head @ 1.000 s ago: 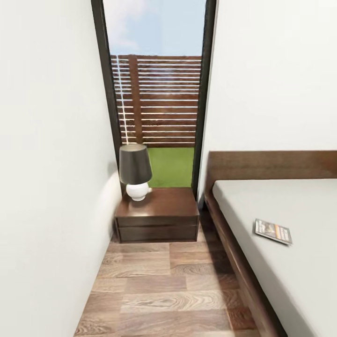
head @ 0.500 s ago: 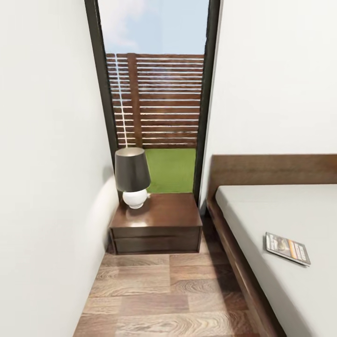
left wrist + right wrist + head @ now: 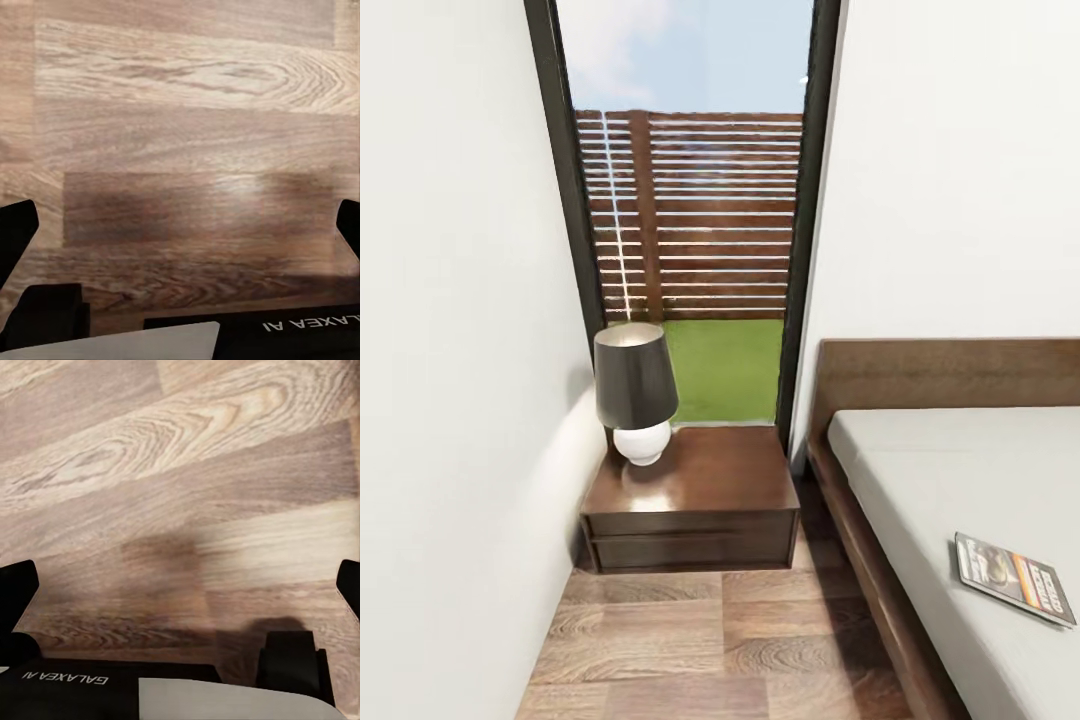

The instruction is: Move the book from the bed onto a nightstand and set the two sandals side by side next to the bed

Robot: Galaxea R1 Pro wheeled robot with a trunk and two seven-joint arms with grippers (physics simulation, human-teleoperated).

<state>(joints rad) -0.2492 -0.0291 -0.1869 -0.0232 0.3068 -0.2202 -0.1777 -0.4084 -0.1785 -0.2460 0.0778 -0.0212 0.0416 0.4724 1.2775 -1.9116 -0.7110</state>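
While you look through the head view, note that the book point(image 3: 1015, 579) lies flat on the pale mattress of the bed point(image 3: 920, 470), near the bed's side edge and well away from the brown headboard point(image 3: 950, 372). Its dark cover with the orange band faces up.

The nightstand point(image 3: 695, 500) stands on the wood-plank floor point(image 3: 710, 640) in the corner, between the white wall point(image 3: 450, 400) at the left and the bed frame. A narrow strip of floor separates it from the bed. On its glossy top, a table lamp point(image 3: 633, 400) with a dark shade and a round white base occupies the rear corner nearest the wall; the rest of the top is bare wood.

Behind the nightstand, a tall dark-framed window point(image 3: 695, 200) shows a slatted wooden fence, grass and sky.

In the left wrist view, the left pincer point(image 3: 180, 225) has its two dark fingertips at opposite edges of the picture, spread wide, with only floor planks between them. The right pincer point(image 3: 180, 585) in the right wrist view is likewise spread wide over the floor and holds nothing.
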